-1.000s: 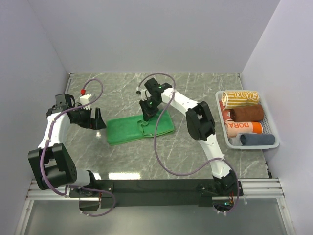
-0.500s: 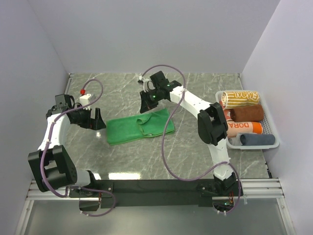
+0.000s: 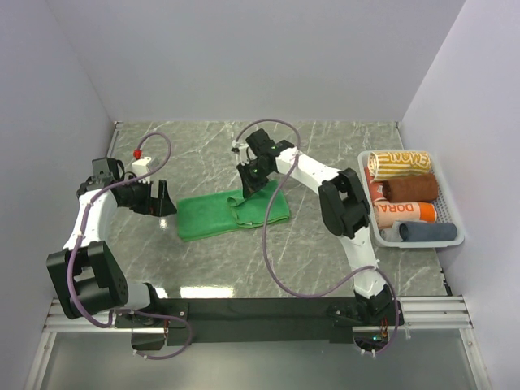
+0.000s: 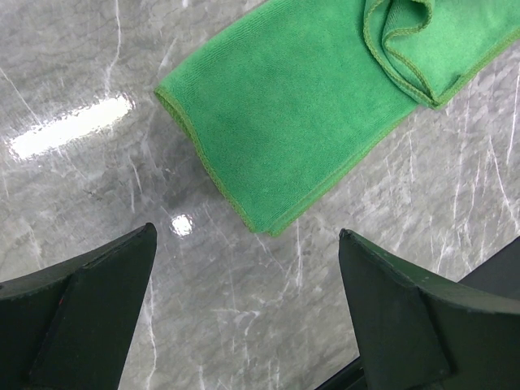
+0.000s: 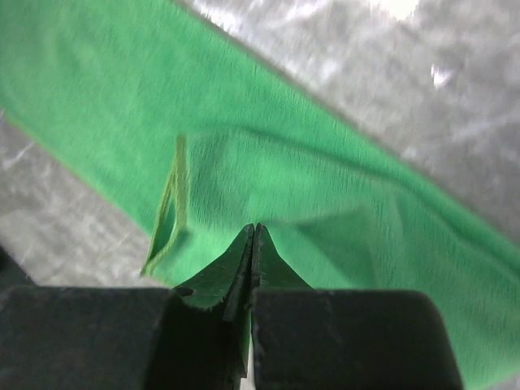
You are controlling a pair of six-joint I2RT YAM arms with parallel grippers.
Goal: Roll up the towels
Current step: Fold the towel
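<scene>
Grey-green marble covers the table (image 3: 325,252), which is closed in by plain pale walls on three sides. On this surface, a little left of the middle, lies the green towel (image 3: 213,218), spread as a long flat strip that runs slightly slantwise, with its right part folded and wrinkled. The right gripper (image 5: 253,231) is down over this wrinkled part, at the far edge of the cloth. Its two fingers are pressed fully together and hold nothing; the green cloth lies loose below their tips, and beside them a small flap stands up. The left gripper (image 4: 245,236) hangs just beside the left end of the strip, low above the marble. Its fingers are spread wide apart and hold nothing; in the left wrist view the near corner of the towel shows between them, apart from both. At the right edge of the table stands a white basket (image 3: 457,237) with four rolled towels side by side: the yellow-striped towel (image 3: 400,162) farthest, then the brown towel (image 3: 410,189), the orange-lettered towel (image 3: 405,212) and the blue-grey towel (image 3: 426,231) nearest.
</scene>
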